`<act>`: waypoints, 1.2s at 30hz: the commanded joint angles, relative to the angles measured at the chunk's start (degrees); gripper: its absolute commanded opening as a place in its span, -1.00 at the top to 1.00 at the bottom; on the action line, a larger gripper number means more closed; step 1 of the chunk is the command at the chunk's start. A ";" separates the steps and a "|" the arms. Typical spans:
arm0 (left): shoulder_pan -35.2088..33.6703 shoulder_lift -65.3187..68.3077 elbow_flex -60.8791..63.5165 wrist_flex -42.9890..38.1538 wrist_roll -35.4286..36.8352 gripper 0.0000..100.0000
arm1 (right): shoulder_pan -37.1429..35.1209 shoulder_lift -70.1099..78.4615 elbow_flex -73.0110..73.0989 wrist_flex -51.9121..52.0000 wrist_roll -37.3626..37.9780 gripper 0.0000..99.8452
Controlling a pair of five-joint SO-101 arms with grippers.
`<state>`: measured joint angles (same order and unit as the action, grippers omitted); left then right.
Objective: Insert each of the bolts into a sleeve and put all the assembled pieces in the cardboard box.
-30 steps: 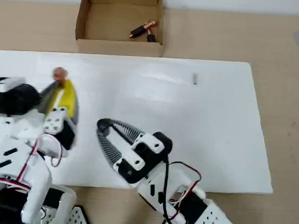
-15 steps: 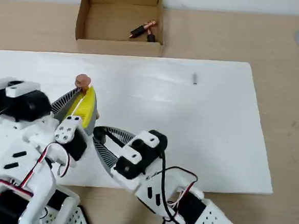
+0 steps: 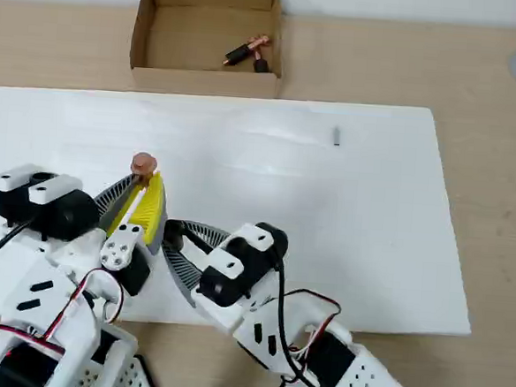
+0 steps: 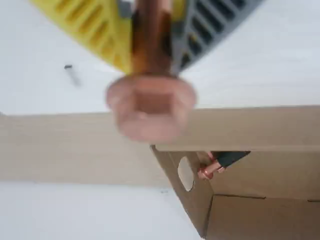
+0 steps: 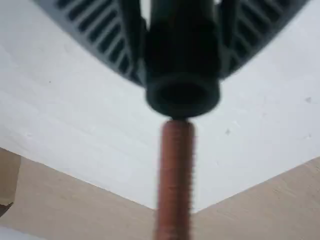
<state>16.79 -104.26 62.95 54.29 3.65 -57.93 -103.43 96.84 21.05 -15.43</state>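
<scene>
From above, the cardboard box (image 3: 204, 82) sat at the tabletop's far edge, with assembled pieces (image 3: 247, 51) lying against its right wall. Toward the near-left corner, the left gripper (image 3: 140, 182) was clenched on a copper bolt (image 3: 143, 164). The left wrist view showed the bolt's head pointing toward the box. In the right wrist view, the right gripper (image 5: 182, 55) grasped a black sleeve (image 5: 183, 95), with a threaded shank at its mouth.
</scene>
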 commanded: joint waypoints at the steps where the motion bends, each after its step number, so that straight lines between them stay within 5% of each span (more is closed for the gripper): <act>1: 0.70 -0.22 1.32 -4.40 -0.35 0.98 | -0.92 -6.11 -0.13 -0.09 -0.53 0.98; 36: 6.24 -0.13 -0.26 -1.58 -4.84 0.98 | 4.09 -6.02 -0.13 2.20 -0.62 0.98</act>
<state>22.42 -104.26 65.32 52.44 -1.10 -55.21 -103.43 96.84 23.25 -15.60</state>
